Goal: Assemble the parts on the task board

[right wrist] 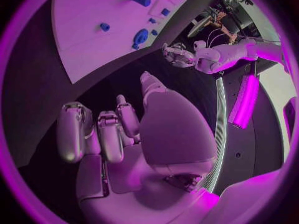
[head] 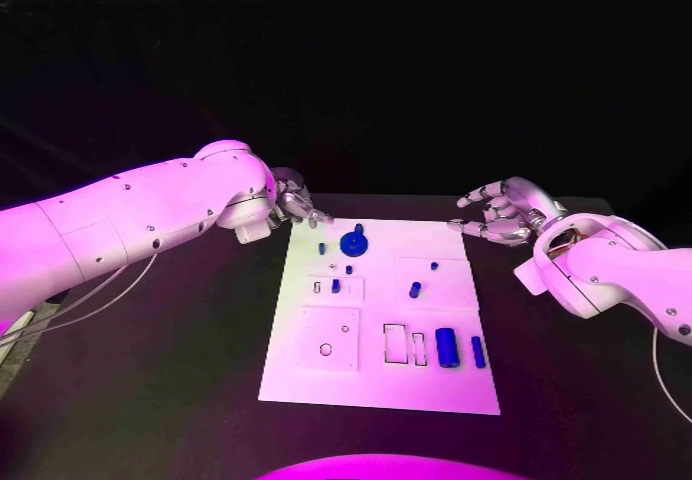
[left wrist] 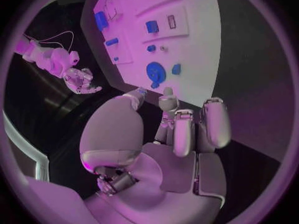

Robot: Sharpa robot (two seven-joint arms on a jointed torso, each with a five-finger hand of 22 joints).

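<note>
Task board (head: pixel 378 392) lies on the bench, parts unassembled — both empty. Left robot hand (head: pixel 296 203) hovers released by the blue gear (head: pixel 353 242); right robot hand (head: pixel 498 212) likewise released. Next, probably, a pinch of the small blue block left of the gear.

No text, label, brand or number can be read on my task board (head: pixel 433 390), its parts, or my arms.

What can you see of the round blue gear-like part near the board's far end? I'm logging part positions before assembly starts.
The round blue part is a flat disc with a raised hub at its middle, plastic by the look of it. It sits on the white task board near its far edge, toward the left hand, with smaller blue pieces close by. Neither hand touches it; the left hand hovers just off the board's corner. Whether it is seated on a peg cannot be told.
</note>
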